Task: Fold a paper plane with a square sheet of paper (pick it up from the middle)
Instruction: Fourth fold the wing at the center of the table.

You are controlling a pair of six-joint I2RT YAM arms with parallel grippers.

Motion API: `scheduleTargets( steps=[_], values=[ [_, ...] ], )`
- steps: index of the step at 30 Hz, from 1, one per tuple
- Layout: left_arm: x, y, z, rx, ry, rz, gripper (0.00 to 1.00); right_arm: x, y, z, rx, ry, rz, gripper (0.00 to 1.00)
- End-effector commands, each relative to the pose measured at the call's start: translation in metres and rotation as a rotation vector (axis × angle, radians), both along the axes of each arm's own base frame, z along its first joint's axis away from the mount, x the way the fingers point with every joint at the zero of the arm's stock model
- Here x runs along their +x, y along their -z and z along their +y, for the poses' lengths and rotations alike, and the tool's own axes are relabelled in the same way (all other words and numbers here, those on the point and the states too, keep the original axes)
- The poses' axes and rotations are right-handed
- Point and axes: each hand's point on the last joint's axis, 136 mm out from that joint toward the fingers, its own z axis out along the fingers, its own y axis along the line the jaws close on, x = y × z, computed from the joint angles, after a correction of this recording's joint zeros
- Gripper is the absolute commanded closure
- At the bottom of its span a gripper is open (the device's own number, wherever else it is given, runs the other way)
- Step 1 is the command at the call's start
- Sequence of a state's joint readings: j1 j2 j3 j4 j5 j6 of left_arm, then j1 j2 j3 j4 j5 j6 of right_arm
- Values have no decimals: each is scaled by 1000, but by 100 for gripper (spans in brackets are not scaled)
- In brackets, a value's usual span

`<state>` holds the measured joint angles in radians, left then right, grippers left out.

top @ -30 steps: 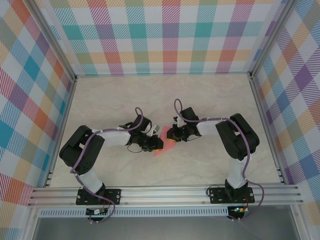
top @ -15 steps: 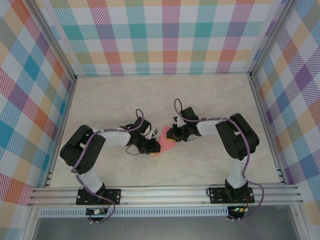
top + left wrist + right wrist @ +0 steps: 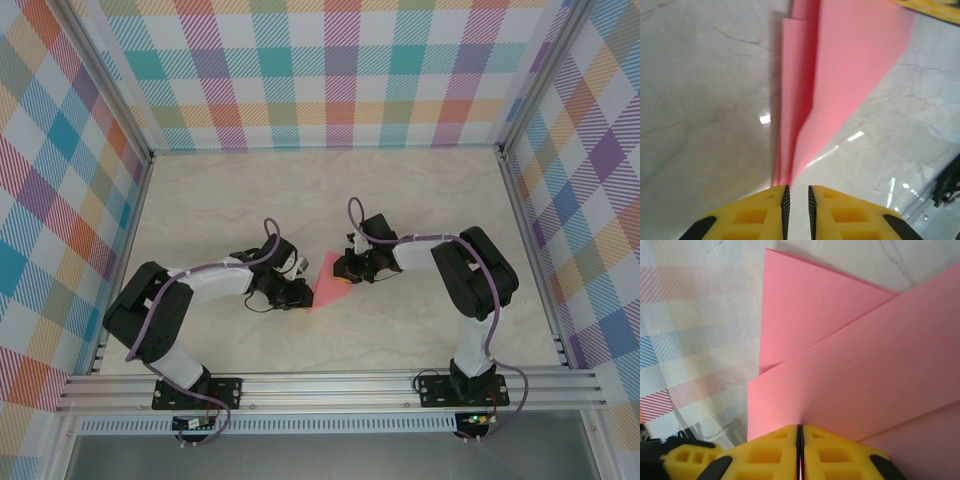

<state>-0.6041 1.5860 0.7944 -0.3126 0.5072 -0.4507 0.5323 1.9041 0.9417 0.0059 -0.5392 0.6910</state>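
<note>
1 sheet of pink paper (image 3: pixel 322 285), part folded, lies flat on the table (image 3: pixel 420 200), just toward 6 o'clock of centre; wide end at 12, narrow tip at 6.

2 arms, 1 gripper each, both at the paper. L gripper (image 3: pixel 297 293) sits at the paper's 8 o'clock, by the tip. R gripper (image 3: pixel 343 272) sits at its 2 o'clock, on the wide end.

L wrist cam: 2 yellow fingers (image 3: pixel 765 210) w/ black pads, a thin slit between them, pale table showing through the slit. The paper's tip runs down to the fingertips from 12 o'clock; 2 stacked pink layers in sight. Can't tell whether the tip is pinched or only touching.

R wrist cam: 2 yellow fingers (image 3: pixel 835 455) nearly closed, a thin slit between them, at the paper's edge; can't tell whether the paper is clamped. 3 pink faces fan out from the fingertips toward 12 and 2 o'clock, w/ fold edges between them.
</note>
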Motion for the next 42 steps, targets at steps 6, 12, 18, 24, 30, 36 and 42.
scheduleTargets(
  steps=[6,12,18,24,30,36,42],
  values=[
    [11,-23,-28,-131,20,40,79,-22,58,-35,-218,32,102,89],
    [5,3,-35,-136,48,95,79,-24,59,-35,-218,28,107,89],
    [0,27,-8,31,13,95,79,-26,62,-37,-223,30,117,89],
    [-17,42,11,106,19,126,79,-28,65,-38,-233,27,123,89],
    [-27,53,29,190,25,142,79,-28,66,-38,-238,25,126,88],
    [-35,48,30,172,40,154,79,-26,66,-38,-242,28,124,88],
    [-41,50,34,191,51,178,80,-27,67,-40,-246,29,126,88]
  ],
)
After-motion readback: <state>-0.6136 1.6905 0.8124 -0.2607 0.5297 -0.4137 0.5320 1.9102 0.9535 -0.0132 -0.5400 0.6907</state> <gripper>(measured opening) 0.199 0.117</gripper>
